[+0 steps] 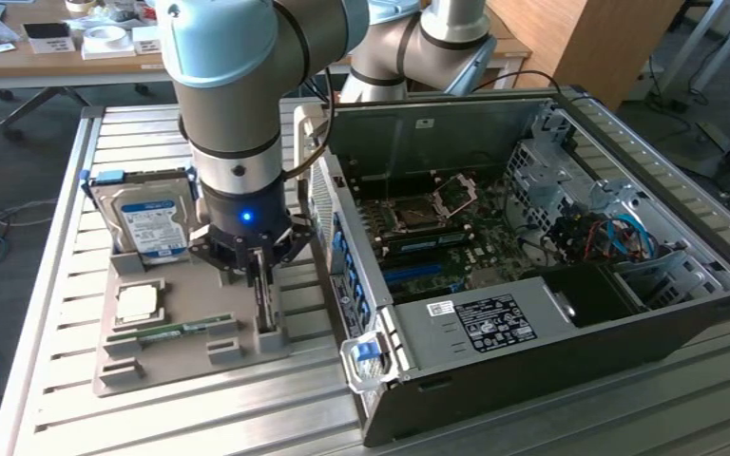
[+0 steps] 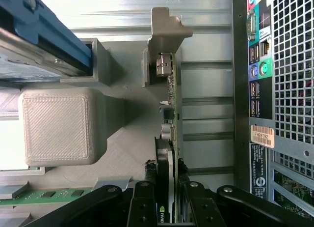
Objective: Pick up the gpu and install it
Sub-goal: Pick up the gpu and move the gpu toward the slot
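GPU [image 2: 171, 114] stands on edge in a slot of the grey holder tray [image 1: 163, 370], just beside the open computer case [image 1: 467, 389], and the gripper [image 2: 165, 175] has its jaws closed part-way onto it, one black finger [image 2: 142, 200] pressed to each face. It is a thin card with a dark face, a green board edge and a silver connector on a grey bracket. White lettering by the fingers starts "nV"; the case's orange barcode sticker [image 2: 260, 134] reads "FH69T92".
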Controlling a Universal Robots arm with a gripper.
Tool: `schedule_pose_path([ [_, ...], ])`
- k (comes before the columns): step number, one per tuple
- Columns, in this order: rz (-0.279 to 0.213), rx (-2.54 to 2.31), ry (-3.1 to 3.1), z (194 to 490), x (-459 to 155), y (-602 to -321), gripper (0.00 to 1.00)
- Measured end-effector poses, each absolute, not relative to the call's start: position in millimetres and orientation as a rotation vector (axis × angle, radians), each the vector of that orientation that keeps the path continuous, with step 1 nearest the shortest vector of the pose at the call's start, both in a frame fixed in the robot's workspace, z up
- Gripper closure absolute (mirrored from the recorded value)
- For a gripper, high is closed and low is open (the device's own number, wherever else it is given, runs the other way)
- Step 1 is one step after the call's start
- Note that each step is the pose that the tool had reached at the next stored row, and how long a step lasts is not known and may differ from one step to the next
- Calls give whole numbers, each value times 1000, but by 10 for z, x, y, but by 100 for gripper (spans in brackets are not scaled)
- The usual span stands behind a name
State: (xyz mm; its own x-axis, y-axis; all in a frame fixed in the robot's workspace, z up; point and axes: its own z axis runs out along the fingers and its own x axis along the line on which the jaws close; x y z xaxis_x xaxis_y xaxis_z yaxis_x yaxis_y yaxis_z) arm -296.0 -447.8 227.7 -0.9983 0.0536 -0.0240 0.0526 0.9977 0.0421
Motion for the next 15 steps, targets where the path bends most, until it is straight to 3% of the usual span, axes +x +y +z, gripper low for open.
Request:
schedule_pose_path([
  [15,66,12,3117,2276,-2960,-4478,73],
])
